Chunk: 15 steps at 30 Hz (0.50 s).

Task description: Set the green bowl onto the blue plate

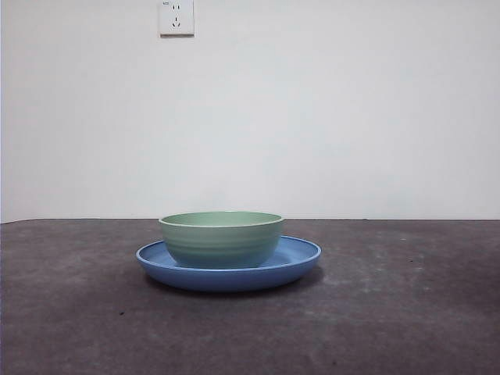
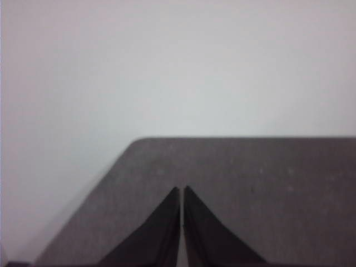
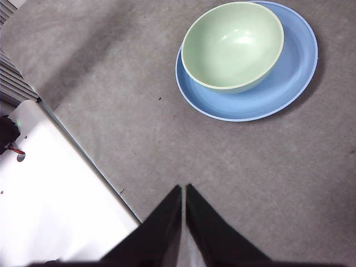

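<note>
Both claws are seen with jaws pressed together and nothing gripped: the right gripper (image 3: pixel 183 192) is held high above the dark tabletop (image 1: pixel 406 312), well apart from the dishes, while the left gripper (image 2: pixel 181 194) is aimed at a bare corner of the table. The green bowl (image 1: pixel 222 237) is seated upright, mouth up, on the blue plate (image 1: pixel 301 258), shifted toward one side of its rim; being round, no long axis is offered. The placement is judged complete, with the right arm the nearer.
</note>
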Available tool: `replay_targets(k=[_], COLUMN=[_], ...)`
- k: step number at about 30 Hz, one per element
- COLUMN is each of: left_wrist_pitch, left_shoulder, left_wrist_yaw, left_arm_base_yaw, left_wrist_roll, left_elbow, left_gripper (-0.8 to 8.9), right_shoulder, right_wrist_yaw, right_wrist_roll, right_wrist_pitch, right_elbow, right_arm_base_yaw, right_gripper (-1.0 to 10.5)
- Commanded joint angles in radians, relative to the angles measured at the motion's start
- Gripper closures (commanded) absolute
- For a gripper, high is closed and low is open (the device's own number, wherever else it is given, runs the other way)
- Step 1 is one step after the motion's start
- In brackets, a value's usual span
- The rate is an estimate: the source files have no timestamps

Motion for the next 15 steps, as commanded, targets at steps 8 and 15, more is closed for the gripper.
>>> replay_targets(k=[8, 15], left_wrist_pitch=[0.002, 0.004], left_shoulder=[-0.150, -0.160], left_wrist_yaw=[0.001, 0.006], left_arm_base_yaw=[0.002, -0.001], left_wrist_roll=[-0.027, -0.031], left_elbow=[-0.212, -0.277], left_gripper=[8.04, 8.03], right_shoulder=[0.006, 0.006], right_wrist_yaw=[-0.002, -0.002], right_wrist_roll=[-0.014, -0.014], right_wrist_pitch=[0.007, 0.008], right_elbow=[0.018, 0.018], right_arm_base_yaw=[0.008, 0.008], right_gripper=[9.4, 9.4])
